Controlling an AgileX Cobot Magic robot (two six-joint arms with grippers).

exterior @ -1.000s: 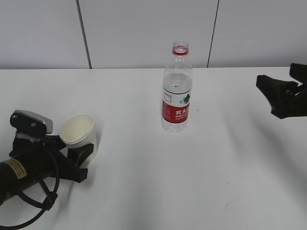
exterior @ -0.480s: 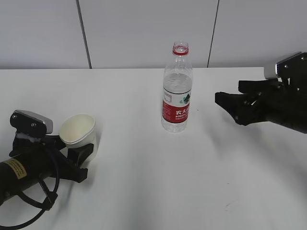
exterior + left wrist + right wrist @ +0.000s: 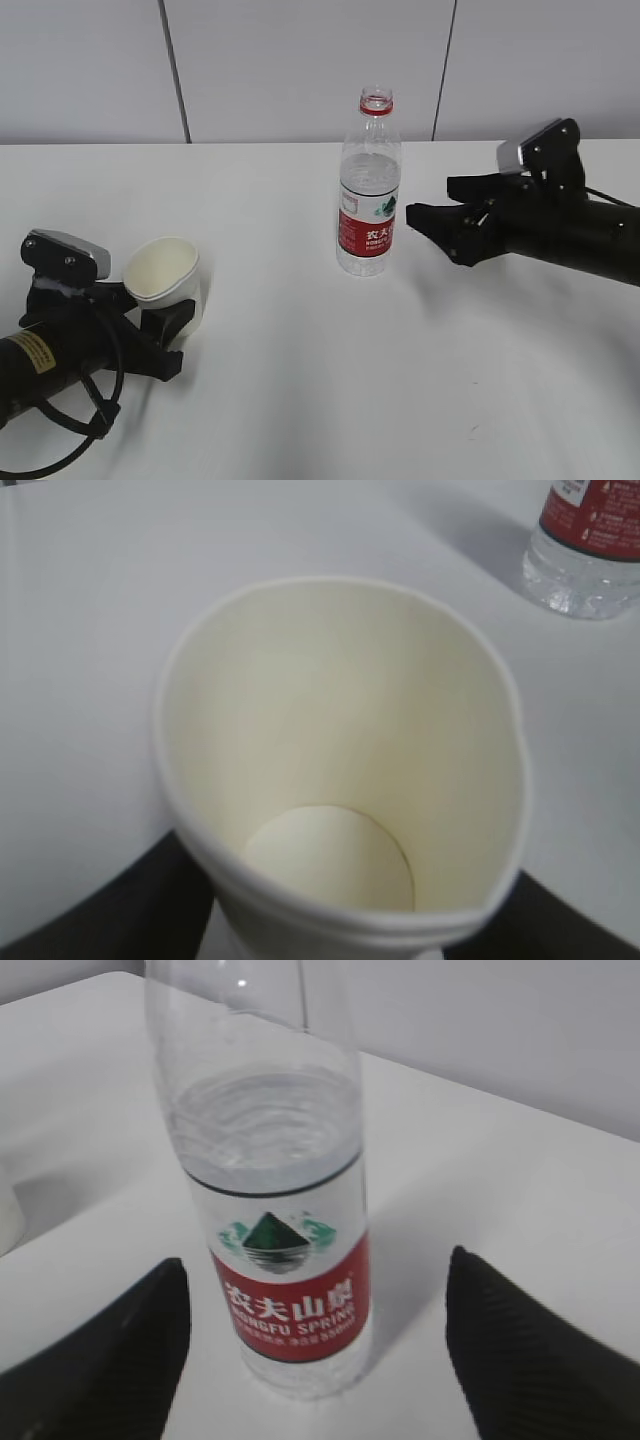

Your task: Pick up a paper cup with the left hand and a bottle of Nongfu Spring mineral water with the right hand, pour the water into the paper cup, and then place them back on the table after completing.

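A white paper cup sits low at the left of the table, and my left gripper is shut on its lower part. In the left wrist view the paper cup fills the frame, empty and squeezed slightly oval, with dark fingers at its base. The Nongfu Spring bottle stands upright mid-table, uncapped, red-labelled, holding clear water to about two thirds. My right gripper is open just right of the bottle, not touching. In the right wrist view the bottle stands ahead of the gripper, centred between its spread fingers.
A white panelled wall runs behind the table's far edge. White tabletop lies between the cup and the bottle and in front of both arms. The left arm's cable loops near the front left edge.
My right arm has come in from the right edge leftward, close to the bottle, its jaws staying open. The left gripper and the cup have not moved.
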